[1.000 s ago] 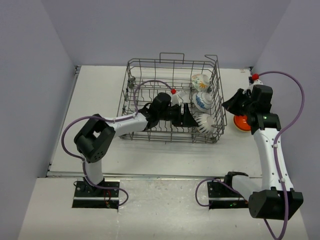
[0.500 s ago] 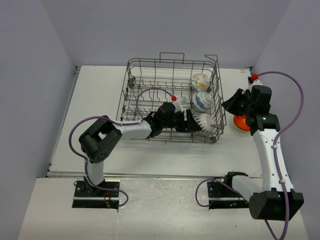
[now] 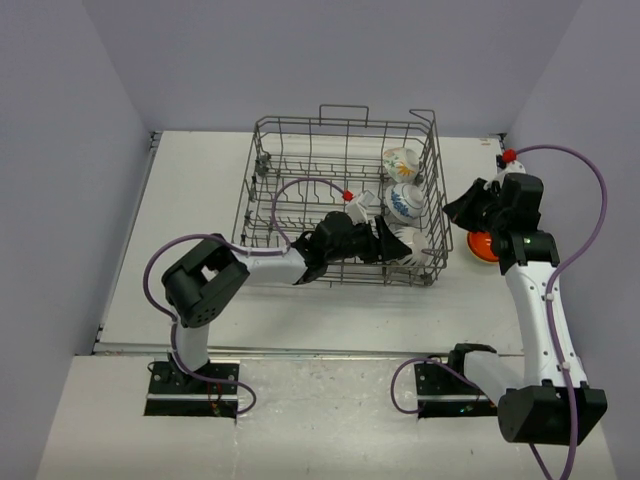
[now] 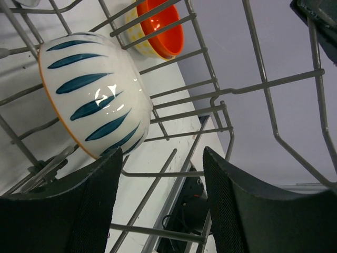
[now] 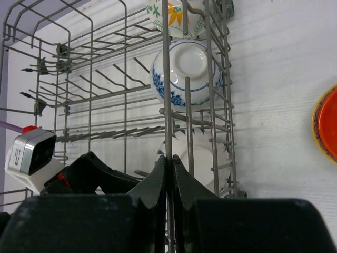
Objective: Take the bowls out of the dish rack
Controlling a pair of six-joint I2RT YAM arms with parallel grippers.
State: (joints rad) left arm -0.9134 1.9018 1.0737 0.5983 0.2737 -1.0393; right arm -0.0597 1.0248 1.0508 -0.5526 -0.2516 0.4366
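Note:
The grey wire dish rack [image 3: 300, 190] holds three bowls along its right side: a yellowish-flowered one [image 3: 400, 160], a blue-patterned one [image 3: 403, 202] and a dark-striped one [image 3: 410, 247]. My left gripper [image 3: 390, 245] is inside the rack, open, right beside the striped bowl [image 4: 95, 95]; in the left wrist view the gripper [image 4: 160, 158] has its left finger [image 4: 100, 200] at the bowl's rim. My right gripper [image 5: 169, 158] is shut on an upright wire of the rack's right wall [image 5: 166, 79]. The orange bowl [image 3: 484, 246] sits in the pale yellow bowl [image 4: 132, 39] on the table.
The stacked orange bowl [image 5: 329, 124] lies just right of the rack, under my right arm [image 3: 530, 270]. The rack's tines [image 5: 105, 89] and side wires [image 4: 263, 84] surround my left gripper. Purple cables [image 3: 585, 210] loop from both arms. The table edge [image 3: 300, 350] runs in front.
My left gripper has moved right along the rack floor up to the striped bowl. My right gripper has stayed on the rack's wall wire.

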